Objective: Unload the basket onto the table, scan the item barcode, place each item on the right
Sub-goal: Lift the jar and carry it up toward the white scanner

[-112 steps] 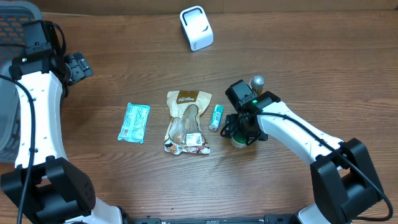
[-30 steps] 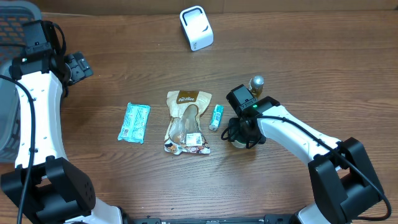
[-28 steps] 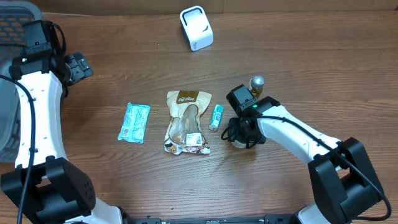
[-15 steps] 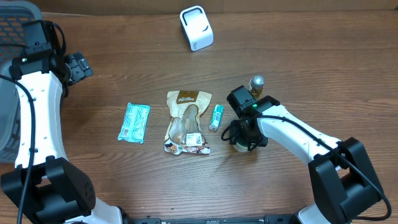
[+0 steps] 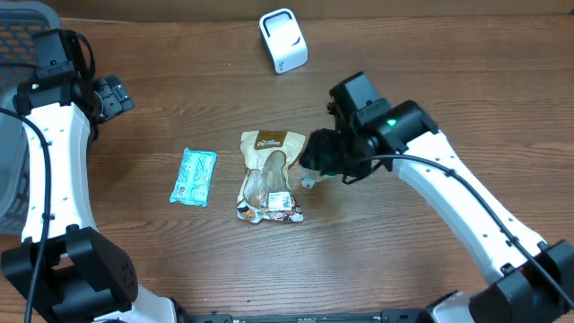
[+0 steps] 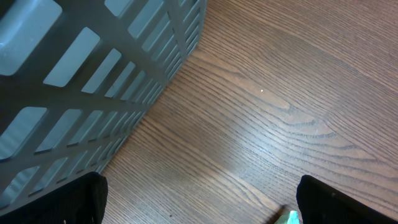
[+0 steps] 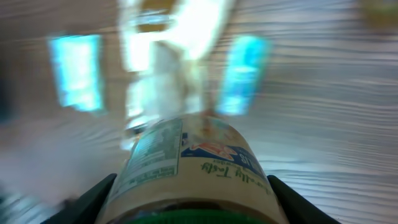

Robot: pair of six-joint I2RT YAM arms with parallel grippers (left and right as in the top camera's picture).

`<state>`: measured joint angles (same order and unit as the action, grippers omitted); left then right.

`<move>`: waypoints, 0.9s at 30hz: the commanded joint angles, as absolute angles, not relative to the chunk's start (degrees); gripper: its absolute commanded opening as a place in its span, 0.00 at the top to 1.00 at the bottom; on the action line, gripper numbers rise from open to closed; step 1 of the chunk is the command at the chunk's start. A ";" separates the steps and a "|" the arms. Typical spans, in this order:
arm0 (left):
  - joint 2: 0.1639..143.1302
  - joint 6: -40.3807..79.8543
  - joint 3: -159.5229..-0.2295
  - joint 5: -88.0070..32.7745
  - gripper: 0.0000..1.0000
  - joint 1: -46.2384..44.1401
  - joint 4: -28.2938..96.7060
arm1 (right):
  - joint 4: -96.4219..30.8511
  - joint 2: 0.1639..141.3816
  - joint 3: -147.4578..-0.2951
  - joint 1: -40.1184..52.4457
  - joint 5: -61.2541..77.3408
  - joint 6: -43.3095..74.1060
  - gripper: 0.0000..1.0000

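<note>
In the overhead view, the right end effector (image 5: 327,154) is seen above the middle of the counter (image 5: 466,81), over the gap between a snack pouch (image 5: 271,175) and the arm's own elbow. Its load is hidden under the wrist from here. The scanner (image 5: 283,40) stands well apart, at the far edge of the counter. A teal packet (image 5: 194,177) lies left of the pouch, and a small teal tube (image 5: 308,182) is partly covered by the end effector. The left end effector (image 5: 109,94) is parked at the far left beside a grey basket (image 5: 22,22).

In the right wrist view, a jar (image 7: 193,165) with a printed label and a green lid is clamped between the fingers (image 7: 93,200), its body pointing away from the camera. The background is smeared, but the jar appears to be held clear of the counter. The step in hand is judged to be the carry toward the scanner. Next, the barcode side of the label must be turned to the scanner's window; where the barcode sits cannot be made out. The pouch and tube lie just below, while the path ahead looks unobstructed.

In the left wrist view, the fingers (image 6: 81,199) are spread wide and empty, with only the basket and bare wood below.
</note>
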<state>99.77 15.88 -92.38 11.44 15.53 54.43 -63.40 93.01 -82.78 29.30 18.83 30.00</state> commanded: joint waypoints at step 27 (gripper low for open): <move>99.24 15.20 -93.38 12.19 0.00 16.08 54.17 | -58.13 92.09 -83.99 29.52 55.88 58.76 0.79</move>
